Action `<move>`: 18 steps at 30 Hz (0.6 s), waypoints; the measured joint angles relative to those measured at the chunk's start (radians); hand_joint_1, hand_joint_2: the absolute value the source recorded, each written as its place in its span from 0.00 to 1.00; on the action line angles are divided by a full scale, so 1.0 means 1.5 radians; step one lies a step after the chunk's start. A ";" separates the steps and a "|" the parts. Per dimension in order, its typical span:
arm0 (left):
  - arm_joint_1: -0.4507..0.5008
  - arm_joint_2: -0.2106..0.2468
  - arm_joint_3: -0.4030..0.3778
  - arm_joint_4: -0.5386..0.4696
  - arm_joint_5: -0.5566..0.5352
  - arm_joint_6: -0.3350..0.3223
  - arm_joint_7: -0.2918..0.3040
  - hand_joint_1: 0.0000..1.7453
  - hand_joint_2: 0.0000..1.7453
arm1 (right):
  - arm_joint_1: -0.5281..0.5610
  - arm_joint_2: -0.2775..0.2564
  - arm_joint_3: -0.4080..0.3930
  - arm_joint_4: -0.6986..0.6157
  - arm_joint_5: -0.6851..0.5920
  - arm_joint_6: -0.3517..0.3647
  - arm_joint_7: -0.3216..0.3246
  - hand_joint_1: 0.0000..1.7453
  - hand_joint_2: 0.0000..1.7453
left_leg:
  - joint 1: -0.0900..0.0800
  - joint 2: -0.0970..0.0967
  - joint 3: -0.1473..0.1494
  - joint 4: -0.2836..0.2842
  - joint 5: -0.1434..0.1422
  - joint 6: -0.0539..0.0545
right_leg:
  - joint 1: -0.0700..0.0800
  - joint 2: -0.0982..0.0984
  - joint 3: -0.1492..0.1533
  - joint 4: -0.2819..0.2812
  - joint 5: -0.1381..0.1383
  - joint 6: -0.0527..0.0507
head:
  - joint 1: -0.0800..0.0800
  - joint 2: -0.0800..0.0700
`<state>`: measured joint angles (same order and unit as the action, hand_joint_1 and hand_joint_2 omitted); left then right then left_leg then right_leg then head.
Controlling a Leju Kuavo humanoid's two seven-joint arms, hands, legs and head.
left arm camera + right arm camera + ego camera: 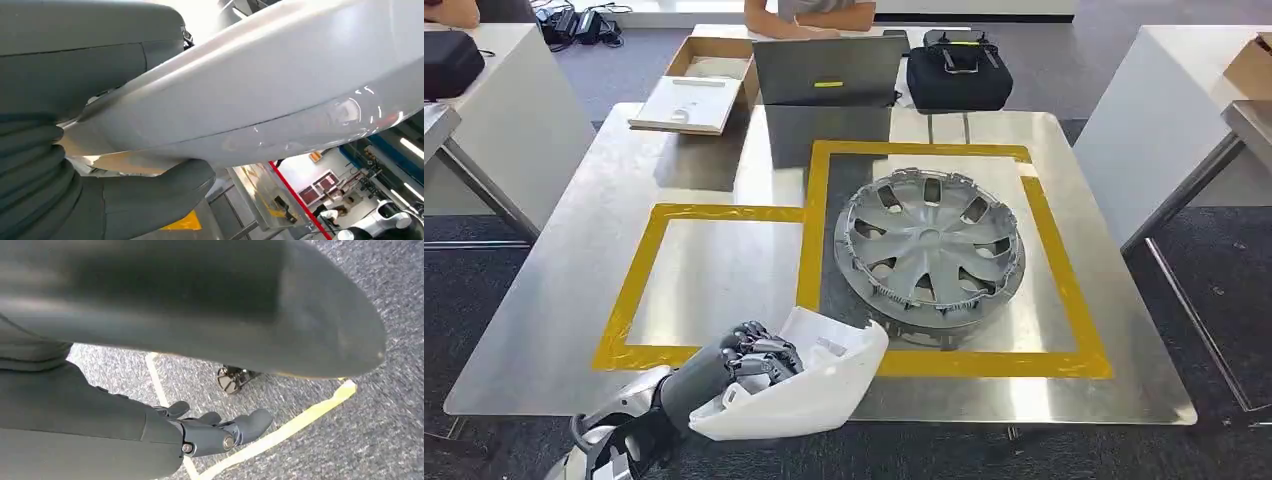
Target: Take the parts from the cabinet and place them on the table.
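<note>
Slippage is the main risk: the left hand [742, 362] grips a smooth, glossy white plastic cover [809, 385] over the tabletop's [574, 290] near edge, and its curved shell could slide off. Right hand [210, 432] holds a large, smooth, curved part. A ribbed grey hubcap [929, 243] sits inside the yellow tape [1064, 290].

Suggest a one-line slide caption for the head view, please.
The left hand holds a white part over the table's near edge, beside the wheel cover.

The left robot hand [749, 355] grips a part; the right robot hand [220, 432] also holds a part.
</note>
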<state>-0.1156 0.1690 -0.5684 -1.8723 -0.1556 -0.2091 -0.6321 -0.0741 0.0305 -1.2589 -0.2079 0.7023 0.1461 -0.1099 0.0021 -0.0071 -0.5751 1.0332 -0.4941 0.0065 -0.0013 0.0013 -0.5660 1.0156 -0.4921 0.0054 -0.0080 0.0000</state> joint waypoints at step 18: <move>0.049 -0.014 0.058 0.045 -0.474 0.274 0.111 1.00 1.00 | -0.002 0.002 0.001 0.000 0.014 0.003 0.000 0.00 0.00 | 0.001 0.000 0.004 -0.002 0.000 0.000 | 0.001 0.000 0.001 0.000 -0.002 0.004 | 0.000 0.000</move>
<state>-0.0415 0.1473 -0.4814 -1.8052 -0.8662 0.2015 -0.4659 -0.0767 0.0328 -1.2581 -0.2075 0.7237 0.1511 -0.1099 0.0029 -0.0070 -0.5699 1.0305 -0.4943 0.0064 -0.0003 0.0008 -0.5649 1.0153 -0.4948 0.0116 -0.0080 0.0000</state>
